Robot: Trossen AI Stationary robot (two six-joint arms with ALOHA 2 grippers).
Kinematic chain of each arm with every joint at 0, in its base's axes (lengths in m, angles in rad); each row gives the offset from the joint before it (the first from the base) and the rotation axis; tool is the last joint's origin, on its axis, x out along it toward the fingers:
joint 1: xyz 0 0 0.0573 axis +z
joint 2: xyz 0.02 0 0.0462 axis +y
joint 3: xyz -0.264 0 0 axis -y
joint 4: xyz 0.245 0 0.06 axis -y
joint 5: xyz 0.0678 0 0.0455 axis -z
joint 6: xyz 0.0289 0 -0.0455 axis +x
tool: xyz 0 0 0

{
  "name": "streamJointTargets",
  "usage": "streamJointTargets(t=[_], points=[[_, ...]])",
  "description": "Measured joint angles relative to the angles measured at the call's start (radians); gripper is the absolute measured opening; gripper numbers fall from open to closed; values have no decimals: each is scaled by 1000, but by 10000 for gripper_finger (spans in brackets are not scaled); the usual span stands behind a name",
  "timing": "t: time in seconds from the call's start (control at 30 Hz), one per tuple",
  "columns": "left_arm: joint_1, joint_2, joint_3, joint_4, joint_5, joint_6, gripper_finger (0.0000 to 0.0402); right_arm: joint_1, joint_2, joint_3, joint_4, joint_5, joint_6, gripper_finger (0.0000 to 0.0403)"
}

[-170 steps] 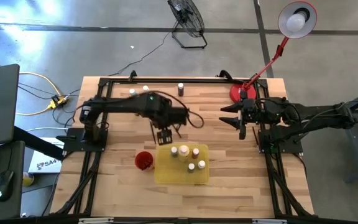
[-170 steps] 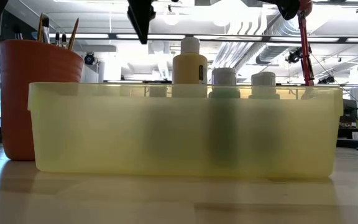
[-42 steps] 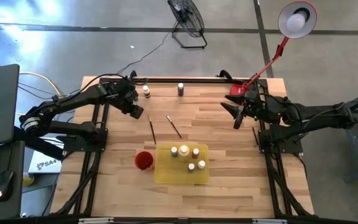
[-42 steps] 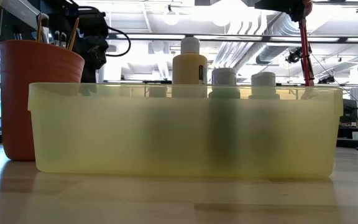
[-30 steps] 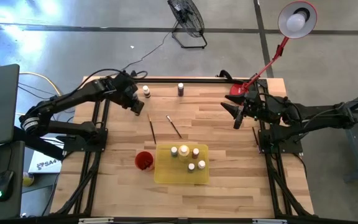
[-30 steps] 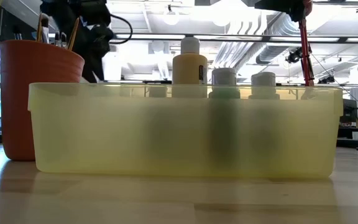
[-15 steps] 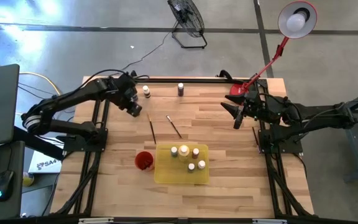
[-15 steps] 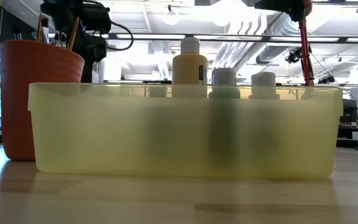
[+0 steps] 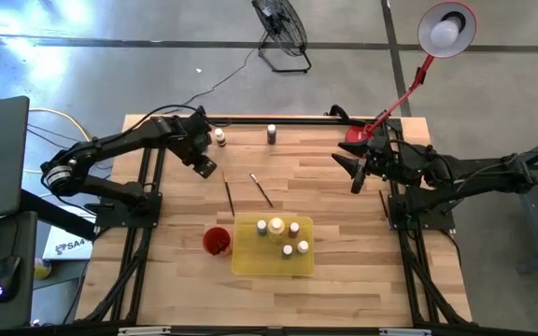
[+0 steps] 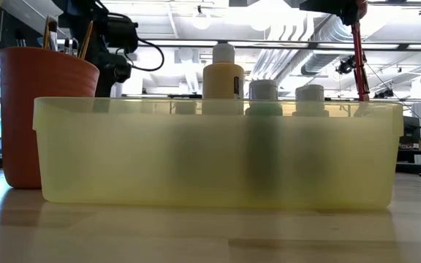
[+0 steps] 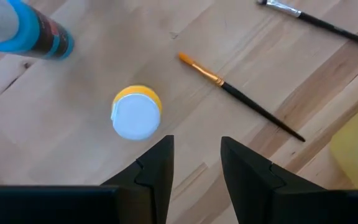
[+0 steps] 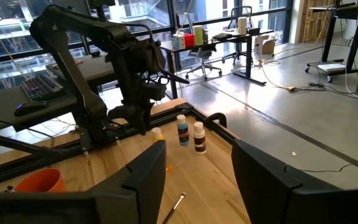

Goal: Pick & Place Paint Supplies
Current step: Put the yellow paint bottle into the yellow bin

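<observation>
Two dark fingers of the left gripper stand parted and empty above the table's far left corner, just short of a yellow paint bottle; two brushes lie farther right. Right gripper waits open at the right edge

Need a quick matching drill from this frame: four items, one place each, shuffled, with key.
Items:
1. yellow bottle
2. red cup
3. left claw
4. right claw

Places:
A. beside the yellow tray, brushes standing in it
B. at the table's right edge, open and empty
C. standing on the table's far left part, just past the left claw
D. over the table's far left part, open, holding nothing

Pairs: 1-C, 2-A, 3-D, 4-B
</observation>
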Motion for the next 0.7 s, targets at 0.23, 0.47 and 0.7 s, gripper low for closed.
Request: streamJointTargets(t=[0.23, 0.47, 0.7], points=[[0, 0, 0, 22, 72, -54, 129, 0, 0, 0, 0, 0, 0, 174], [-1, 0, 0, 216, 319, -57, 148, 0, 0, 0, 0, 0, 0, 174], [-15, 0, 0, 421, 321, -90, 241, 0, 0, 0, 0, 0, 5, 174]])
